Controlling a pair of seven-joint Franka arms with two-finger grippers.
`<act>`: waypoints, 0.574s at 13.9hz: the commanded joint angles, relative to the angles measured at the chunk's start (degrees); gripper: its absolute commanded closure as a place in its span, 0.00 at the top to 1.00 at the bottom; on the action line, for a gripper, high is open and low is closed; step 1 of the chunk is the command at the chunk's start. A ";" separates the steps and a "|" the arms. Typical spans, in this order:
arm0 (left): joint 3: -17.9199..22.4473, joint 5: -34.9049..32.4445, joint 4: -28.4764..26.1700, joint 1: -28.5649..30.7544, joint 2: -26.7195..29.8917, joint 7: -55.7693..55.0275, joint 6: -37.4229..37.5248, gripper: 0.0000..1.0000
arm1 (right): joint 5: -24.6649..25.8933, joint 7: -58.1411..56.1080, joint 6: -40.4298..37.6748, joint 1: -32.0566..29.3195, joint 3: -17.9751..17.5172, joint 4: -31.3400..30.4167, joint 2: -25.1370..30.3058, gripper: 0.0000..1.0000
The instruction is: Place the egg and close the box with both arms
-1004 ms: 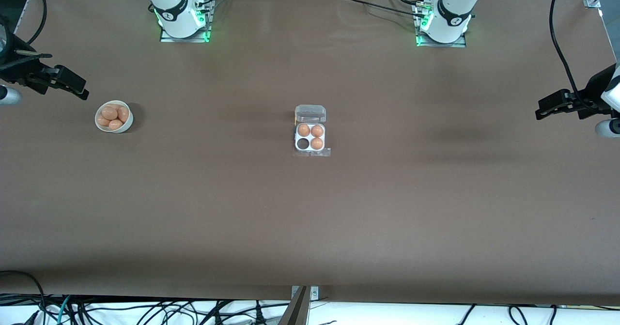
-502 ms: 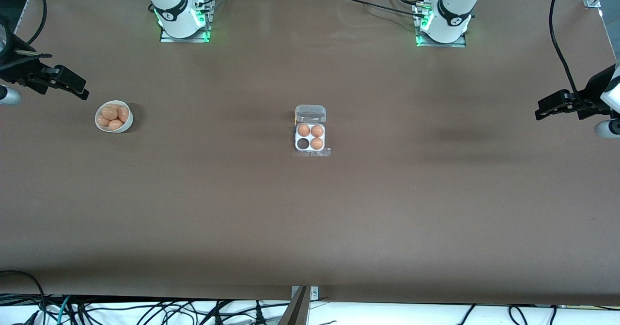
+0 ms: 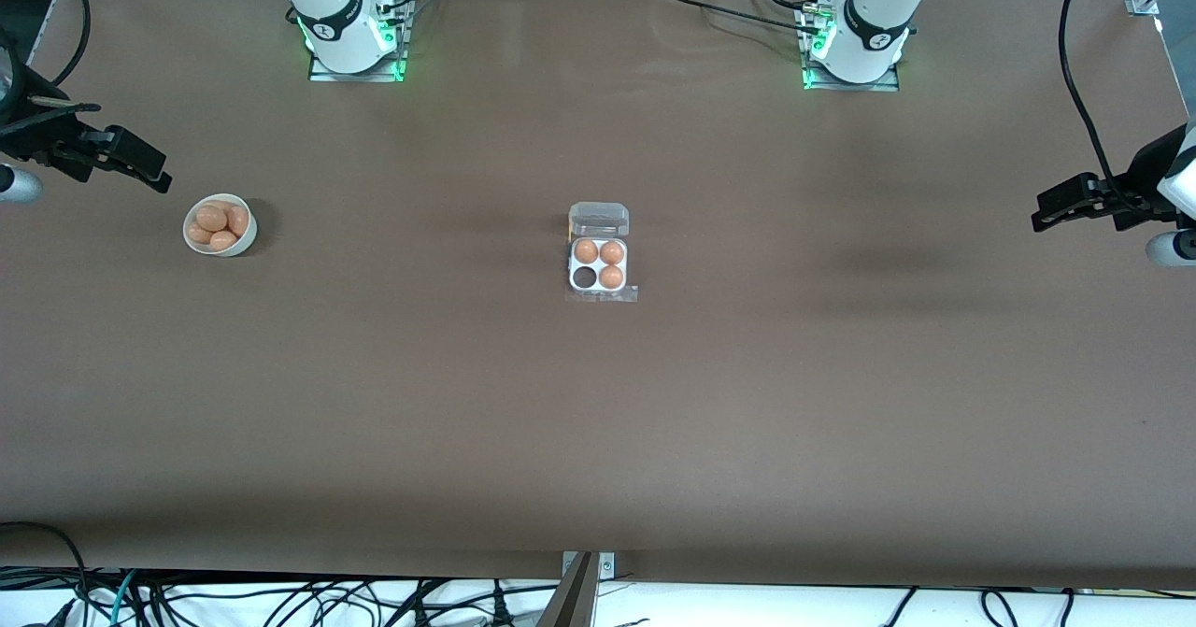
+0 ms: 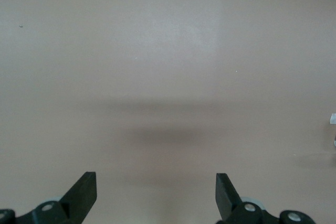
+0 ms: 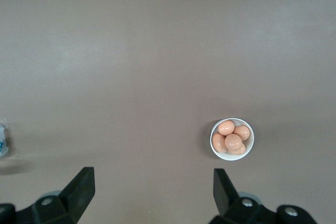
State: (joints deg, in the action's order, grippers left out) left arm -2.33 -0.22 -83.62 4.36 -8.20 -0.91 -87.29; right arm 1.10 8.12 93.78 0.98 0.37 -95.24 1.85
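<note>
Front view: box [image 3: 599,264] lid up, one cell unfilled; both arms' jaws released, half cut off.

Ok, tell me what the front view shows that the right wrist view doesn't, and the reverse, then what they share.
Only the front view shows the whole box, lid open, three eggs in it and one cell empty, and the left gripper over the table's left-arm end. Only the right wrist view shows the right gripper's fingers up close, spread open, nothing between them. Both show the right gripper, the white bowl of eggs and the brown table.
</note>
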 commanded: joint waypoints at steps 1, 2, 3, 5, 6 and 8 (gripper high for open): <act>-0.22 -1.01 1.18 -0.14 -0.68 1.00 1.07 1.00 | -0.57 -0.39 -0.61 -0.45 -0.28 -0.12 0.53 1.00; -0.22 -1.01 1.18 -0.14 -0.77 1.00 1.07 1.00 | -0.57 -0.39 -0.61 -0.45 -0.28 -0.12 0.53 1.00; -0.22 -1.01 1.18 -0.22 -0.77 1.00 1.07 1.00 | -0.49 -0.65 -0.70 -0.45 -0.28 -0.12 0.53 1.00; -0.22 -1.01 1.18 -0.14 -0.77 1.00 1.07 1.00 | -0.31 -0.65 -0.44 -0.54 -0.28 -0.03 0.00 1.00; -0.22 -1.01 1.18 -0.22 -0.77 1.00 1.07 1.00 | 0.04 -1.00 -0.52 -0.54 -0.20 -0.12 -0.61 1.00; -0.22 -0.92 1.18 -0.14 -0.77 1.00 1.07 1.00 | 1.70 -2.66 -0.70 -0.72 -0.11 -0.03 -3.06 1.00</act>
State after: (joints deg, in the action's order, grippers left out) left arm -2.41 -0.22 -83.62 4.25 -8.69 -0.91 -87.28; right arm 1.46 7.65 93.68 0.96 0.39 -95.60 1.10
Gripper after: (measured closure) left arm 0.000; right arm 0.000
